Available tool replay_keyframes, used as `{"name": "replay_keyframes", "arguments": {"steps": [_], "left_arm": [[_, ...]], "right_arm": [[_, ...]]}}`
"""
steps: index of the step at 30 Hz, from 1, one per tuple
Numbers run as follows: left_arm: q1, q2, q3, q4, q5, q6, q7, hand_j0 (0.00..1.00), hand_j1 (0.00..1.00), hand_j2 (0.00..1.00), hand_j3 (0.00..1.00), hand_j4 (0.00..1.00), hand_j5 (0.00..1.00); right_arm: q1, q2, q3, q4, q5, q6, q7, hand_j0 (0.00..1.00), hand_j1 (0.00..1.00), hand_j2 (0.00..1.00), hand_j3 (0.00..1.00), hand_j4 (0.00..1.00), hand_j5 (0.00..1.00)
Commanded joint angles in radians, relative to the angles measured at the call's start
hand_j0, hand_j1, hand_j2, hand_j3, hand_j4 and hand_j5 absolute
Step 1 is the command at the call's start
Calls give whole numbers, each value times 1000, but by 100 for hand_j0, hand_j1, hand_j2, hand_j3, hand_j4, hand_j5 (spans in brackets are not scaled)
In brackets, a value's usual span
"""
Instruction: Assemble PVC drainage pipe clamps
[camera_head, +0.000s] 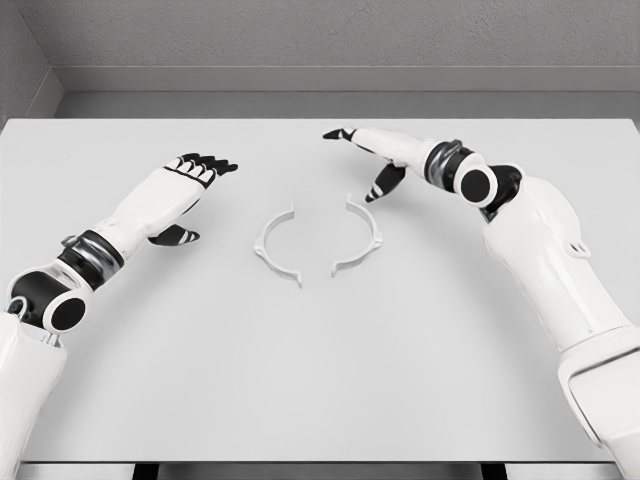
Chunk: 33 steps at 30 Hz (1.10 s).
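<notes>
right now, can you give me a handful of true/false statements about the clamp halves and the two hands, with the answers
1. Two white clamp halves lie on the table. True.
2. The left clamp half and right clamp half are joined into a closed ring. False: gaps separate their ends.
3. The left hand grips a clamp half. False: it is open, apart from both halves.
4. The right hand is open, with its thumb pointing down just above the right half. True.
5. The halves curve towards each other. True.

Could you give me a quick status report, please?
Left hand open, right hand open, both empty. Clamp halves on table, apart, unjoined. Nothing in the way.
</notes>
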Motion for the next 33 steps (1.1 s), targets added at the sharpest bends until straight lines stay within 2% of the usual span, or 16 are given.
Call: {"name": "replay_keyframes", "arguments": {"steps": [1, 10, 33], "left_arm": [[0, 0, 0, 0, 4, 1, 1, 100, 100, 100, 100, 100, 100], [0, -1, 0, 0, 5, 1, 1, 100, 100, 100, 100, 100, 100], [0, 0, -1, -2, 4, 3, 1, 100, 100, 100, 100, 100, 100]], "right_arm": [[0, 2, -1, 14, -2, 1, -9, 100, 100, 100, 100, 100, 100], [-9, 8, 0, 63, -2, 1, -32, 100, 100, 100, 100, 100, 100], [-21, 48, 31, 48, -4, 1, -32, 100, 100, 100, 100, 100, 100]]}}
